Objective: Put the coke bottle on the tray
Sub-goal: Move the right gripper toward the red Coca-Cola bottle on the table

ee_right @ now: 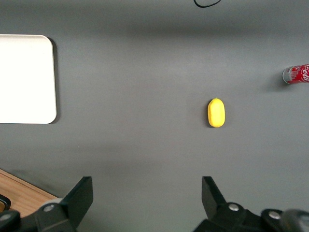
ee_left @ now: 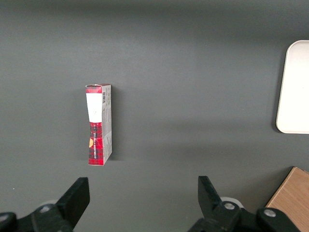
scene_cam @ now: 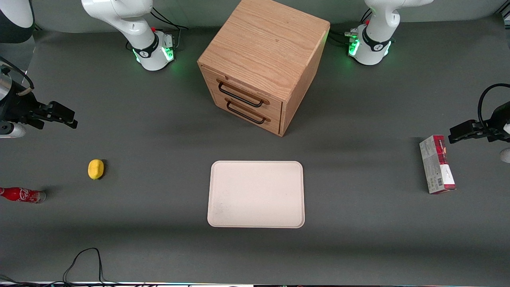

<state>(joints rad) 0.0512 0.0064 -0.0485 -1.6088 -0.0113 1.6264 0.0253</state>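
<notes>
**Coke bottle on table, apart from tray**

Coke bottle is seen lying on its side on the grey table at the working arm's end, near a lemon. The tray is well apart (cream-white, nothing on it). The gripper is held above the table with fingers spread, nothing grasped.

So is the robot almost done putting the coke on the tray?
Not yet, nothing looks done. The coke bottle lies on its side on the table at the working arm's end, near the lemon. The tray holds nothing. The gripper hangs above the table, jaws open and holding nothing. Still left: reach the bottle, grab it, carry it to the tray.
</notes>
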